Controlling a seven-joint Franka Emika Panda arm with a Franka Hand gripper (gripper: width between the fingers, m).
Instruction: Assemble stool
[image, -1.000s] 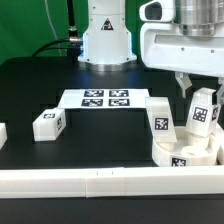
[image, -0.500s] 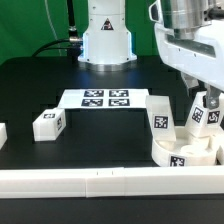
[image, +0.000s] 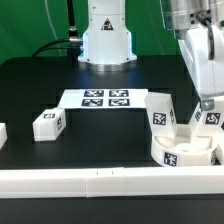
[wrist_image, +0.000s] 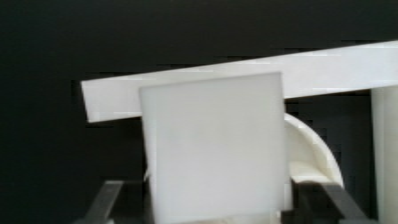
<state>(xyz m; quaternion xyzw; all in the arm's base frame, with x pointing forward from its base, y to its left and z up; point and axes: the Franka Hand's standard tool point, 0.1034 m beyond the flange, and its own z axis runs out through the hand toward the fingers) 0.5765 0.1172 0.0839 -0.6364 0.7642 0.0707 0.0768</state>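
White plastic stool kit, leg two by my guess. The claw (image: 207, 105) is pinching the held leg (image: 209, 119) upright right over the round seat (image: 185, 150), which sits on the counter (image: 100, 140) at the exterior view's right. The standing leg (image: 160, 113) is already socketed and the loose leg (image: 46, 123) lies well apart. Next the claw needs to open and let go of the leg, already in its socket.

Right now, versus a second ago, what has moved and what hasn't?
The arm turned the held leg in place, close over the round seat. The fingers kept their grip on it; nothing was let go. The upright leg on the seat turned along with it; the loose leg and the marker board stayed put.
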